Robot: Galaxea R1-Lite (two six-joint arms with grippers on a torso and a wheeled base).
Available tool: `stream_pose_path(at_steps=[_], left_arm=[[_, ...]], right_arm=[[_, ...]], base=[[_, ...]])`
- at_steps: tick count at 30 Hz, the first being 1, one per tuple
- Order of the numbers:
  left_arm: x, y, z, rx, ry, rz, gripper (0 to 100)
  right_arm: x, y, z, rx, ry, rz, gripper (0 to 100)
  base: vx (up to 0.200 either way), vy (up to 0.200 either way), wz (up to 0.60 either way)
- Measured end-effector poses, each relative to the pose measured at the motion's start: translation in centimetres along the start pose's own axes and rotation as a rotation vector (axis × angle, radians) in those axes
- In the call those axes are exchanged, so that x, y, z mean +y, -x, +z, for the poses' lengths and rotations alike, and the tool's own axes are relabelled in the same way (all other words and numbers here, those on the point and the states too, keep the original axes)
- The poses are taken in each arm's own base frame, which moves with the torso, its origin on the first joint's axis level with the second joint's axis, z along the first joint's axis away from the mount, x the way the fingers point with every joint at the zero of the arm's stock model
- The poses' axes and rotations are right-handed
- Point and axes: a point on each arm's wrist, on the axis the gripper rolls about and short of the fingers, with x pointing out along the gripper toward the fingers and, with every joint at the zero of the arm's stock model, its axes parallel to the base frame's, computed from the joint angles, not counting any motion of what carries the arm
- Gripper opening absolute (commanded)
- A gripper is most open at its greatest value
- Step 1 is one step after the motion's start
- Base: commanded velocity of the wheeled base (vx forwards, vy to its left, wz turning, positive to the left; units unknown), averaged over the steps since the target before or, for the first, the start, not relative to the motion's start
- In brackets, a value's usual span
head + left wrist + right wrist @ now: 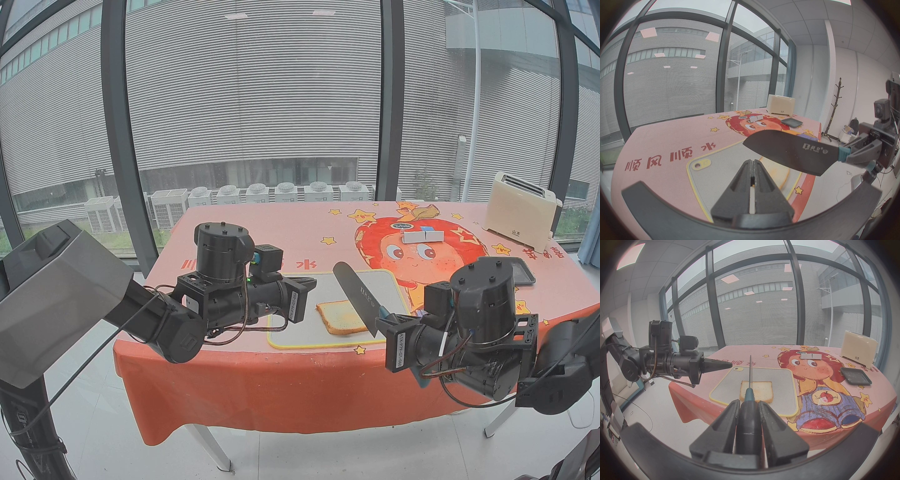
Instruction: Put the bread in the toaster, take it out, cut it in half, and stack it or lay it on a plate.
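**Right end effector.** The right gripper (749, 408) is clenched on the teal handle of the knife (357, 297). The blade is broad, dark and matt, with a spine that curves down to a pointed tip. It is held edge-down in the air above the near side of the cutting board (294, 334), rising away from the gripper. In the right wrist view the blade is seen edge-on as a thin line and hides a narrow strip down the middle of the bread.

**Left end effector.** The left gripper (752, 165) holds nothing. Its two tapered black fingers (742, 175) are pressed flat together. It hovers at the board's left edge, pointing across the board toward the knife.

**Task item.** The bread (340, 317) is one roughly square slice, with browned crust and a paler toasted centre. It lies flat on the board's near half, under the blade. In the left wrist view the closed fingers and the blade cover most of it.

**Cutting board.** It is a rounded rectangle with a speckled grey face, a yellow rim and a hanging hole in one corner.

**Other items.**
- The toaster (522, 209) is a smooth cream box with a top slot, well beyond the board's far-right corner.
- The plate (525, 273) is a dark, shallow rectangular tray to the right of the board, partly hidden behind the right arm in the head view.
- A small grey block (422, 236) lies past the board's far edge; what it is cannot be made out.
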Motion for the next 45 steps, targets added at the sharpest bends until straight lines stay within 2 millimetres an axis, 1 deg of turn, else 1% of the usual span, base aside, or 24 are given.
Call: stream_pose_path(at_steps=[4, 10, 15, 19, 25, 33, 45], left_arm=[[-0.7, -0.1, -0.2, -0.040, -0.019, -0.014, 0], [-1.2, -0.4, -1.7, 0.001, -0.021, -0.026, 0], [-1.9, -1.3, -3.0, 0.035, -0.040, -0.045, 0], [-2.0, -2.0, -3.7, 0.054, -0.049, -0.049, 0], [-2.0, -2.4, -4.0, 0.063, -0.048, -0.041, 0], [-2.4, -2.7, -4.2, 0.078, -0.056, 0.037, 0], [-2.5, -3.2, -4.6, 0.089, -0.066, 0.035, 0]], right_arm=[[0.0, 0.0, -0.2, 0.006, 0.004, -0.009, 0], [-0.1, 0.0, -0.5, 0.015, 0.010, -0.020, 0], [-0.2, 0.0, -0.7, 0.021, 0.015, -0.022, 0], [-0.1, 0.0, -0.9, 0.024, 0.020, -0.027, 0], [-0.1, 0.0, -0.9, 0.024, 0.022, -0.033, 0], [0.1, 0.0, -1.0, 0.025, 0.025, -0.028, 0], [0.1, 0.1, -1.3, 0.031, 0.033, -0.033, 0]], base=[[0.000, 0.000, 0.00], [0.000, 0.000, 0.00], [0.000, 0.000, 0.00], [0.000, 0.000, 0.00], [0.000, 0.000, 0.00], [0.000, 0.000, 0.00], [0.000, 0.000, 0.00]])
